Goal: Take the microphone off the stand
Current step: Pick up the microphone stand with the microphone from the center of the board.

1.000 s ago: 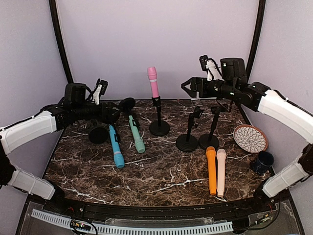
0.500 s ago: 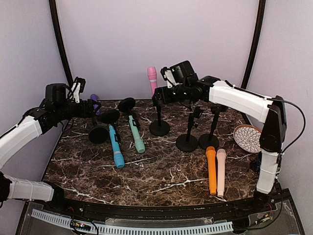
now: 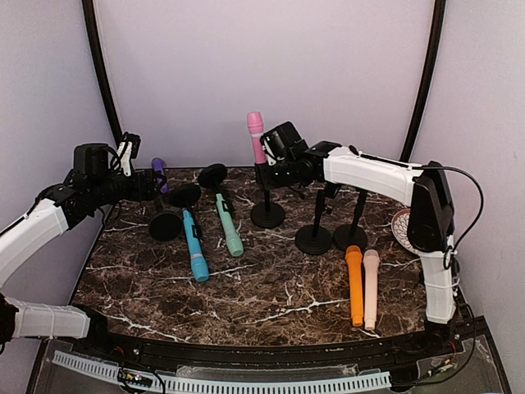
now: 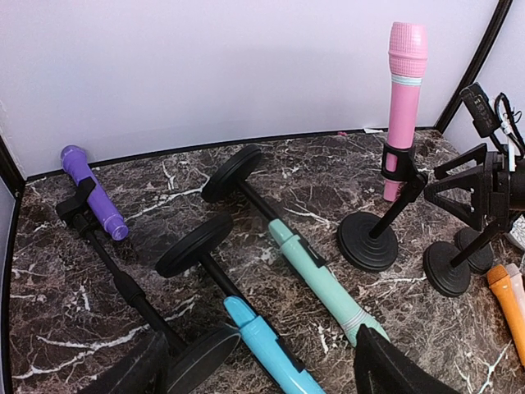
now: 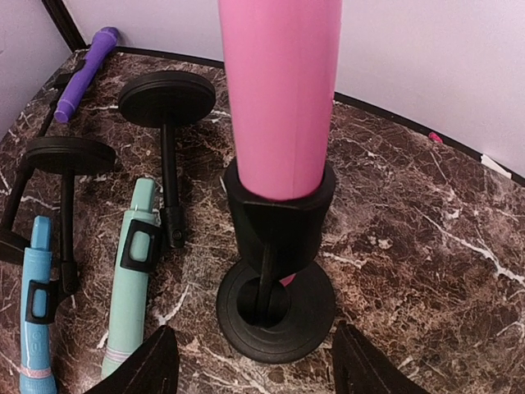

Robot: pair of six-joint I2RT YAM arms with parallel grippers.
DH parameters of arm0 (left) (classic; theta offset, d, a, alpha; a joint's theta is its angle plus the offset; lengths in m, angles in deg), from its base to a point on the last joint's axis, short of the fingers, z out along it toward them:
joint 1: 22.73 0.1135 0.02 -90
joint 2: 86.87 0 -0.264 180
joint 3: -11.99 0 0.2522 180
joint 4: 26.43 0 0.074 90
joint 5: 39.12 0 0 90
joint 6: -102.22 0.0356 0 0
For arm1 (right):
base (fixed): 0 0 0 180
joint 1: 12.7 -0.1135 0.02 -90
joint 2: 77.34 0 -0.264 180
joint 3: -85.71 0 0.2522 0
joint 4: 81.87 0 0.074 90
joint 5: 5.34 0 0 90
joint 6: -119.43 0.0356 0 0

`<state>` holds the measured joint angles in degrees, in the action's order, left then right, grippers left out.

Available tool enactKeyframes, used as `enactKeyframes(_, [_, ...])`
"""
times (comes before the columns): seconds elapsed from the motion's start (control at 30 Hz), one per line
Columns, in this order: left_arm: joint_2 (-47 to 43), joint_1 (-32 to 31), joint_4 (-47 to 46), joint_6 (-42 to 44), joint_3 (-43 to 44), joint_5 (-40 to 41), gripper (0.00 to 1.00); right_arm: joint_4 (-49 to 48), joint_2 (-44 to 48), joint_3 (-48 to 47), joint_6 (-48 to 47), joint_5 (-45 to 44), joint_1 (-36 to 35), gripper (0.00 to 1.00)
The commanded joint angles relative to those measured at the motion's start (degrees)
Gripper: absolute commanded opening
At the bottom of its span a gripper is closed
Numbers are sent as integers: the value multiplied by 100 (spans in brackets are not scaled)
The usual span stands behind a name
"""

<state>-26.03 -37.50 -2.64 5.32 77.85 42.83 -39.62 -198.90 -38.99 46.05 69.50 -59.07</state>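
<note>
on marble table (image 3: 271, 287), r gripper (image 5: 258, 361) spread astride smooth cylindrical pink mic (image 5: 279, 90); l gripper (image 4: 262, 369) released.

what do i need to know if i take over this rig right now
Left claw: open, empty, over the table's left side.
Right claw: open, facing the pink microphone, not gripping it.
Pink microphone is upright, clipped in its stand, back middle.
Done: orange microphone and cream microphone lie free near two empty stands.
Left: close on the pink microphone, probably lift it out of the clip.
</note>
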Motion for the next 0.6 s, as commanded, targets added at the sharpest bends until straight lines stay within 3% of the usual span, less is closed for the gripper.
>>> enactKeyframes(0.0, [-70, 26, 15, -9, -72, 33, 79, -551, -139, -122, 17, -230, -43, 59])
enactKeyframes(0.33, [22, 26, 11, -16, -72, 19, 79, -684, -534, -332, -60, -347, -42, 42])
enactKeyframes(0.57, [37, 26, 15, 14, -85, 100, 79, -892, -451, -212, -80, -497, -43, 20])
